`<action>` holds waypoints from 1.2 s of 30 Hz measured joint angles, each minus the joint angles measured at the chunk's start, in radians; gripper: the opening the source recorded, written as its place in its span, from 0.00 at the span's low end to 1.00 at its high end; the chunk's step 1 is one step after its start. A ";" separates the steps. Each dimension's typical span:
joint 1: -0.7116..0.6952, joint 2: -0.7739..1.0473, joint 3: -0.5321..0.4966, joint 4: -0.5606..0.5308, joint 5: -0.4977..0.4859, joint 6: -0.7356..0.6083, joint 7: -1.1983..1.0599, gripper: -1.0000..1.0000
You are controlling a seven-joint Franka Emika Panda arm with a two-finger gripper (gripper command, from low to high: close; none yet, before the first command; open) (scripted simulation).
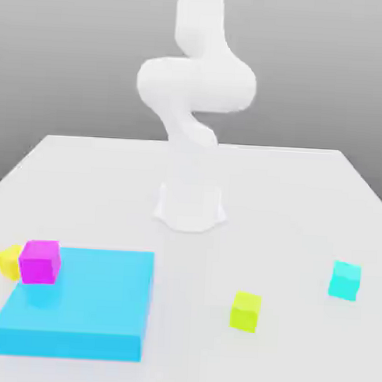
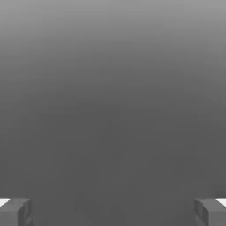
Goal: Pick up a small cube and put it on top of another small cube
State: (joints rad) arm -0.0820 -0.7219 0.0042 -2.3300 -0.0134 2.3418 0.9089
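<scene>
The small yellow cube (image 1: 8,261) sits on the white table at the exterior view's left, partly hidden behind a magenta cube (image 1: 40,261). The lime yellow-green cube (image 1: 245,310) rests alone on the table toward the front right of centre. In the hand view my gripper (image 2: 113,212) stands open, its two grey fingertips (image 2: 15,212) far apart with nothing between them, facing plain grey background. The white arm (image 1: 196,84) rises from its base at the table's middle and goes up out of the exterior view.
A large flat blue block (image 1: 78,303) lies at the front left, with the magenta cube on its far left corner. A cyan cube (image 1: 345,280) sits at the exterior view's right. The arm's base (image 1: 190,206) stands mid-table.
</scene>
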 joint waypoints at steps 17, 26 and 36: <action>-0.473 0.532 -0.079 -0.204 -0.083 0.283 0.735 0.50; -0.661 0.810 -0.175 -0.311 0.033 0.434 1.007 0.50; -0.758 1.079 -0.087 -0.289 0.186 0.631 0.966 0.00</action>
State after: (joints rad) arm -0.8403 0.3569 -0.0826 -2.6192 0.1721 2.9730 1.8751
